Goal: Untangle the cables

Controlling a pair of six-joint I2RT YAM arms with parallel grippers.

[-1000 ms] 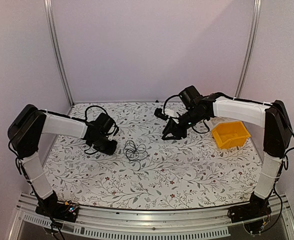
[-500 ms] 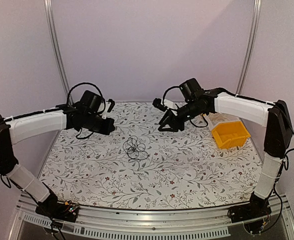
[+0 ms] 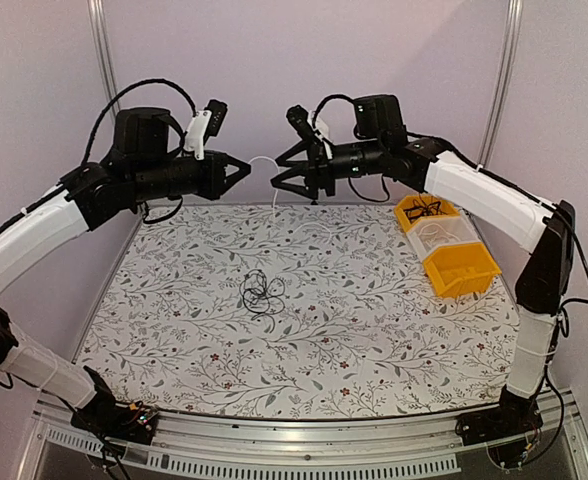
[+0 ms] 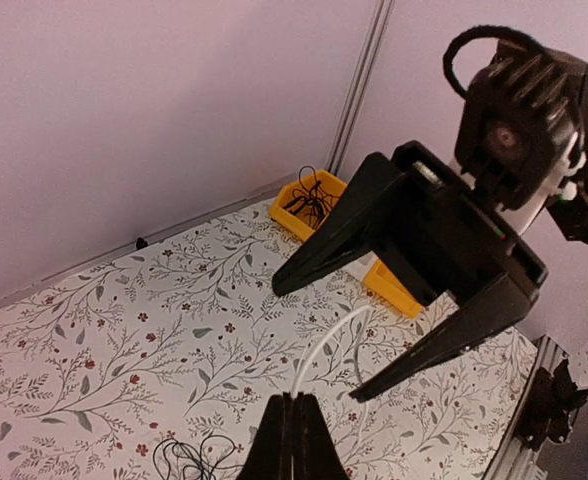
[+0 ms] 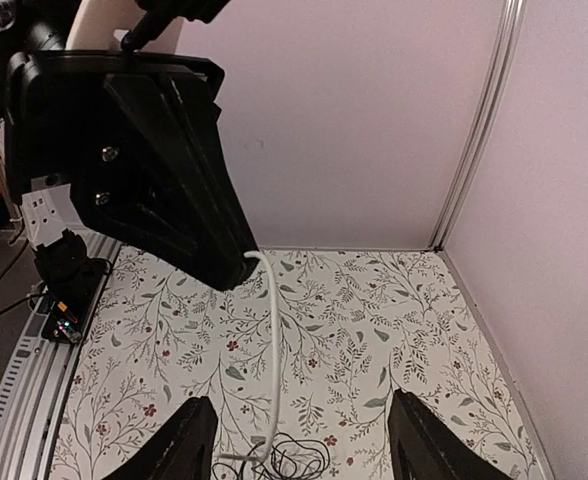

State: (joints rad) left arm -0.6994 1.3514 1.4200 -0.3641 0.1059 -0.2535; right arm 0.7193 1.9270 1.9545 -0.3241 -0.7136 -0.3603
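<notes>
The cables (image 3: 262, 293) are a small bunch of thin black looping wires lying on the flowered table; the bunch also shows in the left wrist view (image 4: 187, 459) and in the right wrist view (image 5: 296, 463). My left gripper (image 3: 246, 170) is raised high at the back and shut on the end of a thin white cable (image 4: 326, 348). This white cable (image 5: 274, 340) arcs out and hangs down towards the black bunch. My right gripper (image 3: 279, 170) faces the left one at the same height. It is open and empty (image 5: 302, 400), with its jaws either side of the white cable's arc.
A yellow bin (image 3: 426, 212) holding a few black wires stands at the back right, seen too in the left wrist view (image 4: 309, 203). A clear bin (image 3: 444, 236) and another yellow bin (image 3: 461, 268) stand in front of it. Walls close the back and sides.
Both arms have risen from near the table to high at the back, tips facing. The left gripper has lifted the white cable. The black bunch stays on the table.
</notes>
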